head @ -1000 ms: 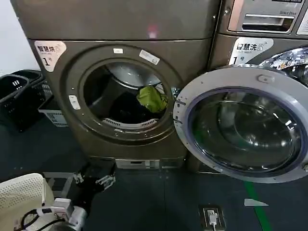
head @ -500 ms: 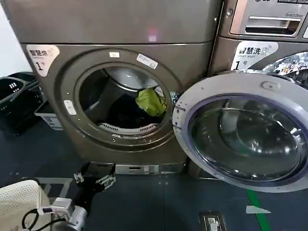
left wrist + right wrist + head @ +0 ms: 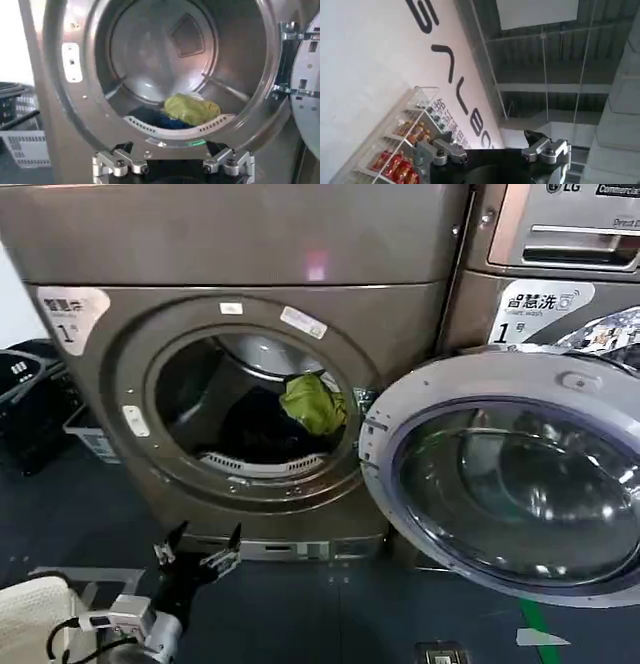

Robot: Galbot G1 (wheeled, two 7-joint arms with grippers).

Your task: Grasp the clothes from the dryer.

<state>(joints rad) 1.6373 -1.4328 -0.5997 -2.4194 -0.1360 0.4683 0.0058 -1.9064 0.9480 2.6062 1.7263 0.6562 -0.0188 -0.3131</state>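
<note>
Left claw [image 3: 196, 548] gapes low before the dryer [image 3: 250, 334].

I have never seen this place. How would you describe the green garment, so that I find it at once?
Look at the brown dryer whose round door hangs open to the right. Inside the drum, the yellow-green garment lies at the front, near the door hinge side. It rests on dark clothes; it alone is bright.
</note>
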